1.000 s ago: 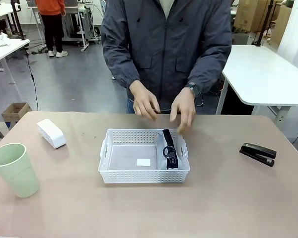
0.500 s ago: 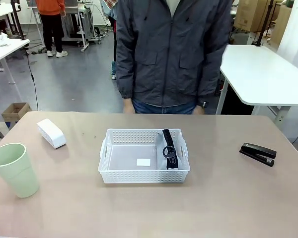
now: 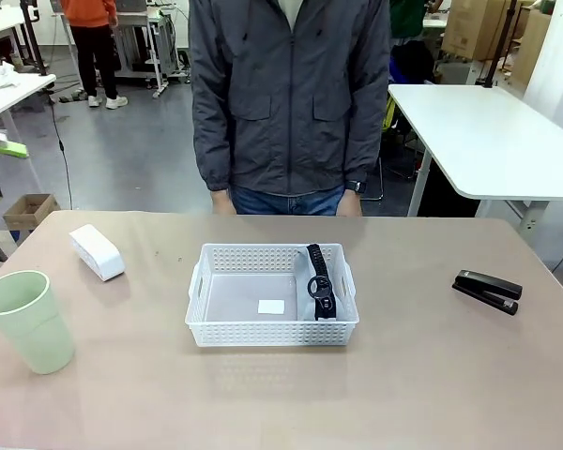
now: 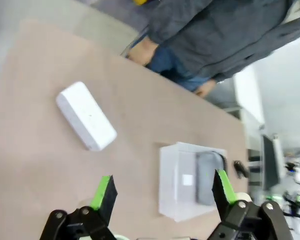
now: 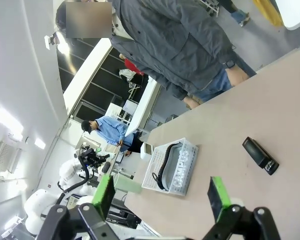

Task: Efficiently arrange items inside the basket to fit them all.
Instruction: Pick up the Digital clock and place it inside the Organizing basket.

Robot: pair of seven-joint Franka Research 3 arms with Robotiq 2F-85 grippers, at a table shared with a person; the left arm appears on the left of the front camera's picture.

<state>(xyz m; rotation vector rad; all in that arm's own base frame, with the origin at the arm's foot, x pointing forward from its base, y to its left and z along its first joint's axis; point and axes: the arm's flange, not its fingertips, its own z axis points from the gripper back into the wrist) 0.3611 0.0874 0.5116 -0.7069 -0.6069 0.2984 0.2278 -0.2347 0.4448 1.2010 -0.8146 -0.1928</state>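
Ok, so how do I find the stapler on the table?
Start at the white basket in the middle of the brown table. Look toward the robot's right side, where the stapler lies alone. It is the only long, flat, black thing outside the basket.

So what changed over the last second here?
The person's hands, which hovered over the far rim of the basket near the grey pouch, pulled back to the person's sides and hold nothing now. The grey pouch inside the basket, the cup, the white box and the stapler stayed put.
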